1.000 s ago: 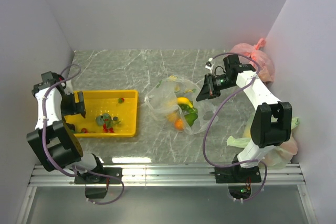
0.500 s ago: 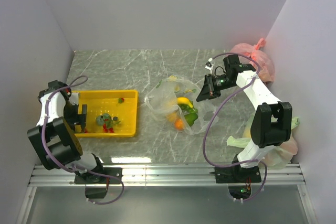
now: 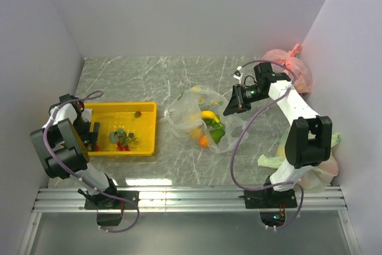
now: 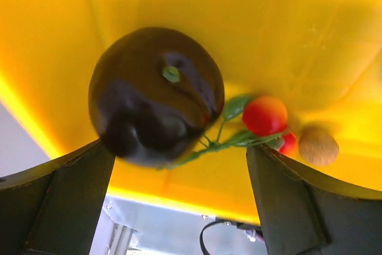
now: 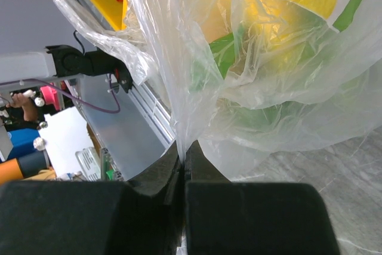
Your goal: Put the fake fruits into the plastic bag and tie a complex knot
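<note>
While right gripper (image 5: 182, 160) pinches plastic bag (image 5: 179, 58), left gripper (image 4: 179, 174), spread, brackets dark fruit (image 4: 155, 94) at tray's (image 3: 145, 106) left end; loading step, closure due.

Bright, even light; nearby dark fruit (image 4: 155, 94) seems blurred.

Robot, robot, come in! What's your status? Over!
Left tool open over dark round fruit in yellow tray. Right tool shut on plastic bag. Red berries not yet bagged. No blocker seen.
</note>
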You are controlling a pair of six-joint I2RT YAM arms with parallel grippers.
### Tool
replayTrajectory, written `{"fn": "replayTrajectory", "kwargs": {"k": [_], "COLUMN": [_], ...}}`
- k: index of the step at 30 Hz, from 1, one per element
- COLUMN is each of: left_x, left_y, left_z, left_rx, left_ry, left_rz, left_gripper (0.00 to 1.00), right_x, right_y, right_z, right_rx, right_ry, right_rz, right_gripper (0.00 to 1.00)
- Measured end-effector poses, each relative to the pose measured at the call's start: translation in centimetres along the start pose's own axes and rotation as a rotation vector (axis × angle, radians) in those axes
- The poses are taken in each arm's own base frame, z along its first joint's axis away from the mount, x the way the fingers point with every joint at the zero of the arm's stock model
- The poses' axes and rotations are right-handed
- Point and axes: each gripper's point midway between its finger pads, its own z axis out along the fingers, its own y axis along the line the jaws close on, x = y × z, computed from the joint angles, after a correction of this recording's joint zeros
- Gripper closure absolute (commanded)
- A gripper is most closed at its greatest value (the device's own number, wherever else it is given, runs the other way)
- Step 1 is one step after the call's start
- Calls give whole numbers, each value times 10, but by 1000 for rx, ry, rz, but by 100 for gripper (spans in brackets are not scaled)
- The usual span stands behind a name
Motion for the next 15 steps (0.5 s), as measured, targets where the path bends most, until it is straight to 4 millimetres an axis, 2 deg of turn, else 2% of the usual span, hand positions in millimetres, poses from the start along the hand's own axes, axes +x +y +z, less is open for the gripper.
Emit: {"fn": "replayTrajectory", "kwargs": {"k": [7, 10, 12, 15], "left_x": [-10, -18, -26, -37], "left_y": [-5, -9, -12, -17], "left_z": [19, 24, 24, 24], "left_rx": [33, 46, 56, 71], "left_ry": [26, 21, 14, 1], "left_rz": [12, 27, 40, 61], "left_gripper": [12, 21, 30, 37], "right_x": [0, 0, 0, 0], "right_y": [0, 0, 0, -1], "right_z": [0, 0, 0, 0], "right_rx": [3, 3, 4, 5], "right_ry": [0, 0, 0, 0], "right_rz": [4, 4, 4, 5], "right_gripper": [100, 100, 100, 100]}}
